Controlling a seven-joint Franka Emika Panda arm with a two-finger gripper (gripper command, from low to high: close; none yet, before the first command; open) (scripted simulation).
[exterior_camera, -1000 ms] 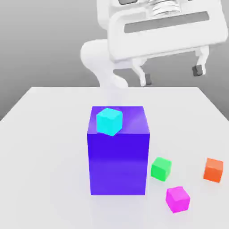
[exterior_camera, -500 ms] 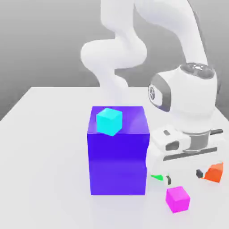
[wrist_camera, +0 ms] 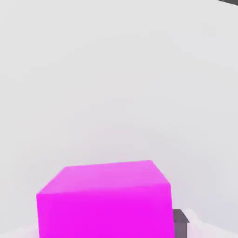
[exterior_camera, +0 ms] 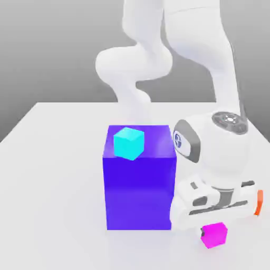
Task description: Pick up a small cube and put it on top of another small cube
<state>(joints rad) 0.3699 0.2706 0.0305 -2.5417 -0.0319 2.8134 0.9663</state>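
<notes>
White worktop (exterior_camera: 58, 174), grey backdrop behind it. Big blue block (exterior_camera: 140, 182) stands upright near the middle of the worktop. Cyan cube (exterior_camera: 128, 143) sits on top of the block, toward the exterior view's left of its top face, turned slightly off the block's edges. Orange cube (exterior_camera: 258, 203) at the exterior view's right, mostly hidden, only a thin sliver showing, well apart from the block.

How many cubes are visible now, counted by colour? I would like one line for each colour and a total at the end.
Magenta-pink small cube: 1
Cyan small cube, on top of the big block: 1
Orange cube, only a sliver visible behind the robot's hand: 1
Blue-purple big block: 1
Total: 4
</notes>
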